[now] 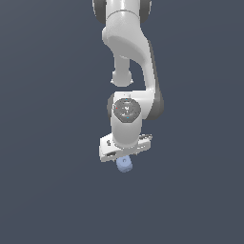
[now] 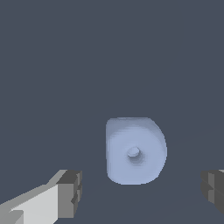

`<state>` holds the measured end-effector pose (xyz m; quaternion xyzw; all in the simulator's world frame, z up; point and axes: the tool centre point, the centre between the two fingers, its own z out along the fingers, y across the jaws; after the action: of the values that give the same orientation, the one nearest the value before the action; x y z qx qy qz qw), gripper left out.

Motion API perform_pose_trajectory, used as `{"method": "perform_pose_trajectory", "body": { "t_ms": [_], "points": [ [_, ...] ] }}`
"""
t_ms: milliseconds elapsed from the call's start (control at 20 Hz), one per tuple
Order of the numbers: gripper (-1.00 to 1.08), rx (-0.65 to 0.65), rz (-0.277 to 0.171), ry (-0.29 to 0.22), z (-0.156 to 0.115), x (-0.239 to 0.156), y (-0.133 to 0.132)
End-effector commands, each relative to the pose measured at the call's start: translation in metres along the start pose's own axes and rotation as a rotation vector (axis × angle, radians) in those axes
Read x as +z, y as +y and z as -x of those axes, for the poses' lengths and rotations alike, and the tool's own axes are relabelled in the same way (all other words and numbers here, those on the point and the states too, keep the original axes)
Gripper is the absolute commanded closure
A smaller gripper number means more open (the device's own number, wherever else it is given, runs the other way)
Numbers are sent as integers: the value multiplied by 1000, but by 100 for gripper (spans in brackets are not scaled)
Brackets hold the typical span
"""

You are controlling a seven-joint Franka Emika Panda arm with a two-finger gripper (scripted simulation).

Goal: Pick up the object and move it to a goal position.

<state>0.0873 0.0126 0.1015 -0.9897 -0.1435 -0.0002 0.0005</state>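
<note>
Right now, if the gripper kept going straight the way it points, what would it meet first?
Most likely the pale blue block. The wrist view shows it ahead of the open gripper, between the two fingers, with gaps either side. How far ahead it lies is unclear.

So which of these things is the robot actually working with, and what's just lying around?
Part of the job:
- pale blue block
- end effector, open, one finger on each side of the block

Just lying about:
- nothing else visible; only the plain dark surface
</note>
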Motion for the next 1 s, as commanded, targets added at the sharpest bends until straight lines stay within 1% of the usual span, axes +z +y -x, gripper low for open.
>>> {"method": "perform_pose_trajectory", "body": {
  "t_ms": [0,500,950],
  "points": [
    [-92,-17,1,0,-4,6,3],
    [-92,-28,1,-1,-6,15,6],
    [-92,-31,1,-1,-6,58,6]
  ]
}}
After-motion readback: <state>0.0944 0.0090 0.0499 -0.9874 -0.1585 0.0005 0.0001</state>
